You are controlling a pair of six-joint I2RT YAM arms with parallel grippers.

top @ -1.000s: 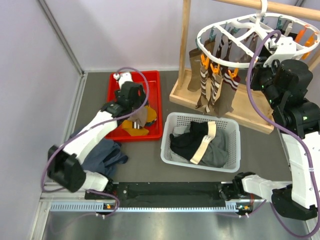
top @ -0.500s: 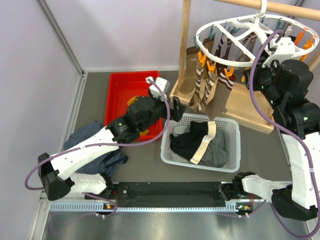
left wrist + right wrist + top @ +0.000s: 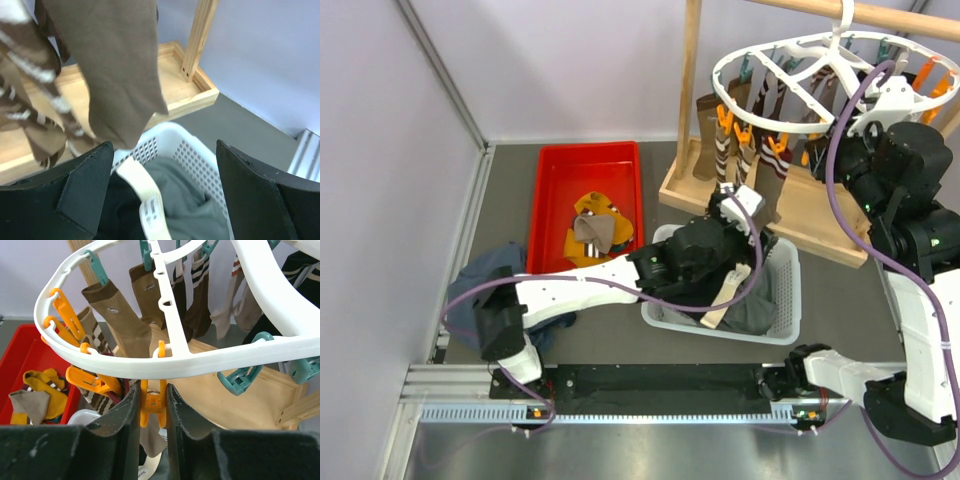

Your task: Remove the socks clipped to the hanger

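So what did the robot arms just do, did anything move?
The left gripper swung away from the red tray, rightwards over the white basket, and now sits open just under a brown sock on the hanger. The right gripper stayed pinched on an orange clip at the hanger's rim. Tray, basket and wooden rack did not move.

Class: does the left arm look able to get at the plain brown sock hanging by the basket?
Probably yes: its open end effector sits just below the brown sock, at its toe, with nothing between them.
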